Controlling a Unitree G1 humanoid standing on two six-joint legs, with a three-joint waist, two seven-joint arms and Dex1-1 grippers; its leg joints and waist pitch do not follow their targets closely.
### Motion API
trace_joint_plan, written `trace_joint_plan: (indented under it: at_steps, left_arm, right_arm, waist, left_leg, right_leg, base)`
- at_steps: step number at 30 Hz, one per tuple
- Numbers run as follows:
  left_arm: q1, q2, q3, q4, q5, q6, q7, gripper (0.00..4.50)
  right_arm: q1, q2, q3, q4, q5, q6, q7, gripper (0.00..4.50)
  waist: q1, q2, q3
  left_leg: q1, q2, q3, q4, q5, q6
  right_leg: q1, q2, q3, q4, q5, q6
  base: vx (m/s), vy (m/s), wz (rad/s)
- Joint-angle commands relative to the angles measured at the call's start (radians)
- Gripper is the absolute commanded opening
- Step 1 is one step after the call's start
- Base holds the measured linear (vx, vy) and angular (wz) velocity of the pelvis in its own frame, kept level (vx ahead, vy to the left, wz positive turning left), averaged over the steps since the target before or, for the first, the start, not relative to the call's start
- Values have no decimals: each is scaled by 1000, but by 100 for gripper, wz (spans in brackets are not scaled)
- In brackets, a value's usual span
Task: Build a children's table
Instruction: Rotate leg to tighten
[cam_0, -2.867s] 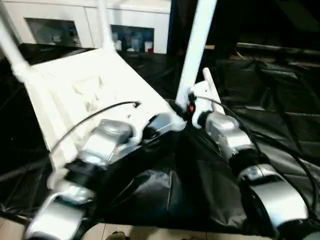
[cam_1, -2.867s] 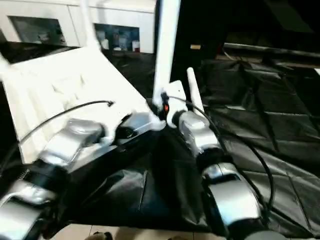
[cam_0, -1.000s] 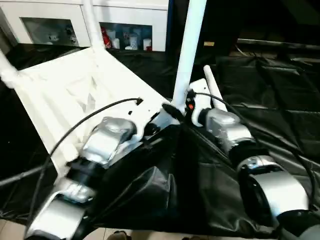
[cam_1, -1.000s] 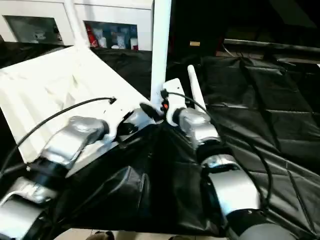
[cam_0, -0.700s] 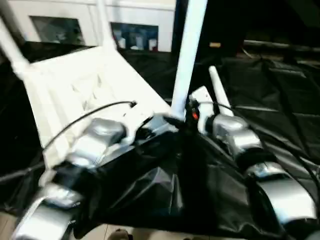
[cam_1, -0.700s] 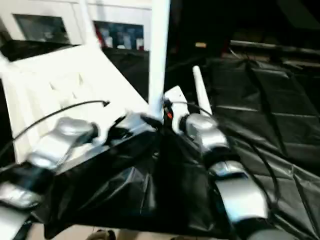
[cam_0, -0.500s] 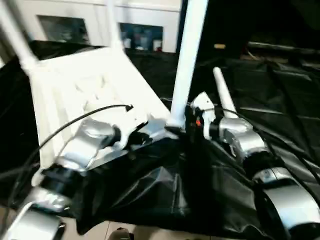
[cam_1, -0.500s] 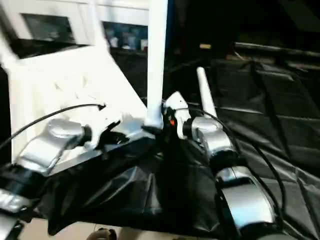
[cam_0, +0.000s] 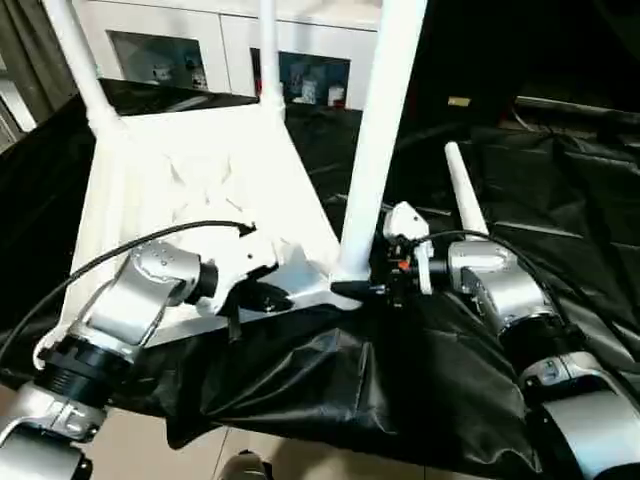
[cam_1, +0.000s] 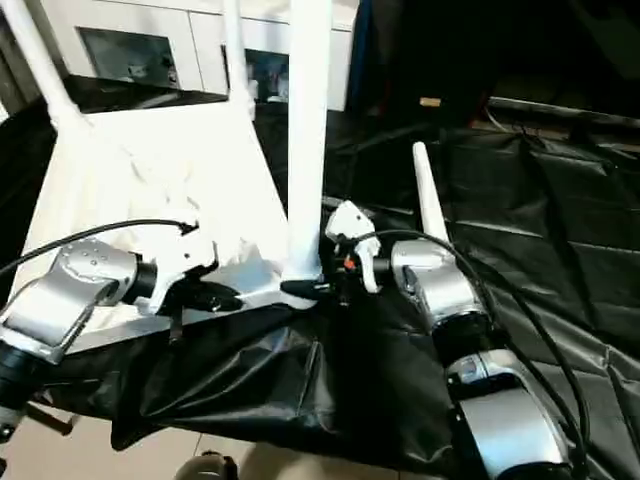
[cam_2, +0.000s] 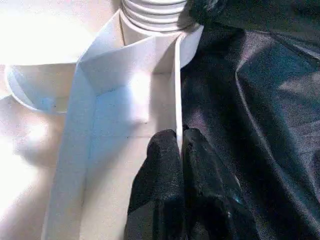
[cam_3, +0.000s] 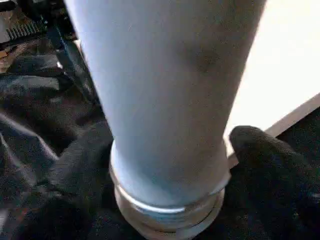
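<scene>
With the left gripper (cam_2: 179, 150) pinched shut on the rim of the upturned white plastic table (cam_0: 190, 190), the right gripper (cam_3: 170, 165) straddles the round tapering white leg (cam_0: 375, 150) at its threaded base, fingers wide around it though contact is unclear, so the leg-fitting step seems under way and next probably calls for twisting it tight.

Children's table (cam_0: 190, 180) swung round on black sheet (cam_0: 560, 210): near corner now points more toward robot. Right gripper (cam_0: 362, 290) opened around near leg (cam_0: 380, 130), fingers (cam_3: 265, 165) now at threaded base. Left gripper (cam_0: 262, 298) shifted along rim (cam_2: 176, 90) with table.
</scene>
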Motion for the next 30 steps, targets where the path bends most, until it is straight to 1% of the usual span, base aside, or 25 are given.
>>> trace_joint_plan:
  at_steps: [1, 2, 5, 8, 11, 14, 16, 18, 19, 20, 21, 22, 23, 24, 25, 26, 27, 28, 29, 30]
  left_arm:
    - [-10, -5, -9, -53, -21, -37, -34, 0]
    - [-11, -6, -9, -51, -20, -39, -34, 0]
    - [-14, -8, -7, -46, -18, -39, -34, 0]
    - [-17, -5, -9, -41, -19, -42, -34, 0]
    - [-17, -4, -9, -38, -20, -44, -33, 0]
    - [-18, -7, -8, -32, -19, -42, -28, 0]
    - [-22, -29, 4, -18, -14, -18, 15, 0]
    - [-34, -69, 20, 13, -3, 14, 88, 0]
    - [-41, -83, 24, 28, 5, 20, 115, 0]
    - [-59, -125, 32, 70, 26, 36, 195, 0]
    - [-59, -125, 32, 70, 26, 36, 195, 0]
    - [-73, -161, 39, 98, 37, 49, 253, 0]
    - [-96, -232, 54, 145, 46, 75, 353, 0]
    - [-99, -242, 56, 151, 46, 78, 365, 0]
    - [-114, -297, 65, 182, 48, 97, 430, 0]
    - [-120, -318, 67, 195, 49, 104, 454, 0]
    - [-125, -343, 66, 208, 52, 103, 480, 0]
    - [-133, -388, 61, 229, 60, 98, 523, 0]
    - [-139, -427, 56, 246, 70, 88, 561, 0]
    - [-138, -435, 51, 245, 73, 86, 563, 0]
  right_arm:
    - [8, -6, 3, -28, 9, 8, 14, 366]
    - [9, -5, 4, -29, 9, 8, 14, 351]
    - [17, -2, 9, -35, 11, 8, 18, 331]
    - [26, -2, 11, -44, 11, 13, 17, 299]
    - [30, 0, 10, -46, 13, 16, 13, 284]
    - [40, 6, 8, -46, 15, 16, 0, 279]
    - [47, 24, -4, -27, 11, 14, -55, 279]
    - [51, 59, -29, 22, -9, -3, -185, 278]
    - [52, 71, -38, 38, -12, 0, -230, 277]
    - [56, 107, -62, 75, -19, 16, -351, 277]
    - [56, 107, -62, 75, -19, 16, -351, 277]
    - [60, 137, -83, 97, -13, 29, -427, 277]
    - [60, 190, -119, 137, 0, 38, -557, 277]
    - [59, 197, -123, 142, 2, 38, -571, 277]
    - [55, 235, -140, 170, 9, 36, -645, 277]
    - [52, 250, -145, 180, 11, 34, -674, 277]
    - [46, 269, -145, 195, 10, 30, -700, 277]
    - [32, 302, -143, 222, 3, 13, -739, 277]
    - [19, 331, -138, 244, -7, -13, -761, 277]
    - [18, 337, -135, 242, -7, -21, -752, 277]
  waist:
    - [-6, 17, -95]
    - [-6, 16, -96]
    - [-5, 17, -96]
    - [-3, 18, -97]
    - [-1, 18, -96]
    - [-1, 18, -97]
    - [-2, 18, -95]
    - [-4, 17, -95]
    - [-9, 14, -93]
    - [-14, 13, -91]
    - [-15, 14, -90]
    - [-22, 15, -90]
    - [-26, 14, -88]
    - [-26, 12, -87]
    - [-25, 13, -87]
    - [-27, 17, -83]
    - [-27, 14, -82]
    - [-28, 17, -82]
    - [-28, 17, -84]
    - [-29, 13, -83]
  left_leg:
    - [31, -2, 13, -60, -163, -8]
    - [31, -1, 13, -60, -164, -7]
    - [32, -1, 14, -59, -171, -8]
    - [33, -1, 13, -58, -168, -8]
    - [32, -2, 13, -58, -169, -8]
    - [32, -2, 12, -58, -177, -11]
    - [32, -2, 14, -58, -180, -14]
    - [31, -3, 12, -60, -190, -23]
    - [31, -4, 13, -61, -201, -32]
    - [33, -3, 12, -64, -220, -41]
    - [34, -4, 12, -64, -229, -46]
    - [33, -4, 12, -66, -245, -51]
    - [33, -3, 12, -67, -252, -54]
    - [34, -6, 12, -66, -254, -57]
    - [33, -5, 10, -68, -258, -58]
    - [40, -6, 9, -71, -307, -63]
    - [41, -6, 9, -72, -322, -62]
    - [39, -6, 7, -73, -328, -60]
    - [41, -5, 7, -72, -330, -60]
    - [42, -6, 8, -73, -333, -57]
  right_leg:
    - [47, -49, 15, -51, 75, -257]
    - [47, -50, 15, -51, 72, -258]
    - [46, -50, 16, -52, 62, -258]
    - [46, -50, 16, -51, 62, -257]
    - [46, -49, 15, -50, 65, -257]
    - [46, -50, 15, -50, 55, -257]
    - [44, -50, 17, -51, 50, -256]
    - [44, -52, 17, -52, 30, -254]
    - [43, -52, 18, -54, 3, -251]
    - [41, -54, 19, -59, -35, -246]
    - [41, -54, 19, -61, -55, -244]
    - [41, -55, 20, -61, -84, -237]
    - [41, -56, 22, -65, -97, -233]
    - [40, -56, 22, -68, -108, -229]
    - [43, -58, 22, -69, -122, -224]
    - [37, -59, 22, -78, -197, -212]
    - [36, -59, 22, -81, -218, -206]
    - [37, -60, 24, -82, -230, -200]
    - [35, -60, 24, -84, -232, -197]
    - [34, -58, 23, -87, -240, -191]
  base:
    - [0, 0, 0]
    - [0, 0, 0]
    - [0, 0, 0]
    - [0, 0, 0]
    - [0, 0, 0]
    - [0, 0, 0]
    - [0, 0, 0]
    - [0, 0, 0]
    - [0, 0, 0]
    - [0, 0, 0]
    - [0, 0, 0]
    - [0, 0, 0]
    - [0, 0, 0]
    - [0, 0, 0]
    - [0, 0, 0]
    - [0, 0, 0]
    - [0, 0, 0]
    - [0, 0, 0]
    - [0, 0, 0]
    - [0, 0, 0]
